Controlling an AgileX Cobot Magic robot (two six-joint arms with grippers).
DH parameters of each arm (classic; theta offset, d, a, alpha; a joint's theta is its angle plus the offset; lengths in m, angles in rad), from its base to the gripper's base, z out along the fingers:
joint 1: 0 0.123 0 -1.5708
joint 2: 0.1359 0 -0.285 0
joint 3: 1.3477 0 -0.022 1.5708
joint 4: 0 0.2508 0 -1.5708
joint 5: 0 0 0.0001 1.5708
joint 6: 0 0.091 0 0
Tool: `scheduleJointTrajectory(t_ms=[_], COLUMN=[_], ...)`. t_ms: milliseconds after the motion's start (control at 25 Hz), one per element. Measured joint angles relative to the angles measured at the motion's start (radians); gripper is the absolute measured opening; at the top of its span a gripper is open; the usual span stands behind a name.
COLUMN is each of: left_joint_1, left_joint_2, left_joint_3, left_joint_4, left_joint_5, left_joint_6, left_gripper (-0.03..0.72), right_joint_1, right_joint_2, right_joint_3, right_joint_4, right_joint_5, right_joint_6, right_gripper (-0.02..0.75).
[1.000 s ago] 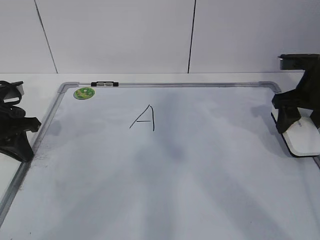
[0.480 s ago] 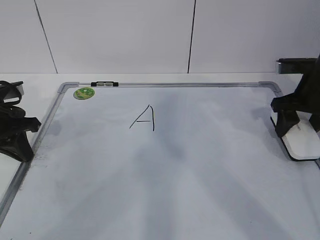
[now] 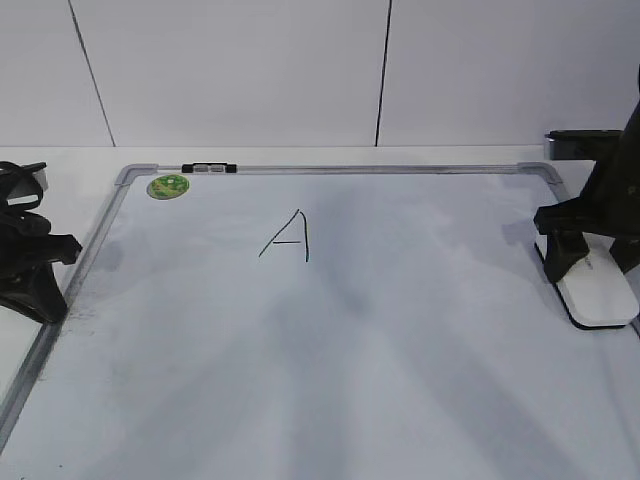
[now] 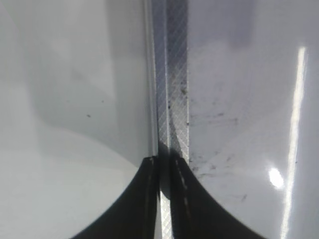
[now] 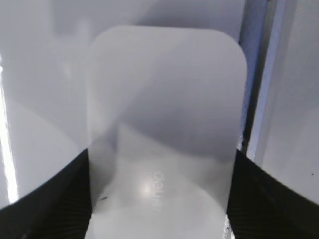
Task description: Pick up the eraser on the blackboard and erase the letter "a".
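Observation:
The blackboard (image 3: 360, 370) is a white dry-erase board with a grey frame, lying flat. The eraser (image 3: 600, 295) is a white oblong block on the board's right edge. My right gripper (image 3: 592, 268) straddles it, with a black finger pressed on each long side; the right wrist view shows the eraser (image 5: 164, 114) between the fingers (image 5: 162, 157). My left gripper (image 3: 45, 300) is shut and empty over the board's left frame (image 4: 172, 74), its fingertips (image 4: 164, 162) nearly touching. No small letter "a" is visible; the only writing is a capital "A" (image 3: 290, 240).
A round green magnet (image 3: 168, 186) sits at the board's far left corner, beside a black clip (image 3: 210, 168) on the far frame. A white wall stands behind the board. Faint grey smears mark the board's left edge.
My right gripper has shifted a little left and toward the camera, and the eraser has moved with it. The left arm has not moved.

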Motion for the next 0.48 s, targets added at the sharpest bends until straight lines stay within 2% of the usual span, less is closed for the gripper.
scheduleJointTrajectory(t_ms=[240,480], left_joint_1=[0.000,0.000], left_joint_2=[0.000,0.000], left_joint_3=[0.000,0.000], left_joint_4=[0.000,0.000], left_joint_5=[0.000,0.000], left_joint_6=[0.000,0.000], left_gripper=[0.035,0.035], right_joint_1=[0.000,0.000], right_joint_2=[0.000,0.000], right_joint_3=[0.000,-0.070], right_joint_4=[0.000,0.000], right_joint_5=[-0.009,0.080], right_joint_6=[0.006,0.010], right_gripper=[0.650,0.657])
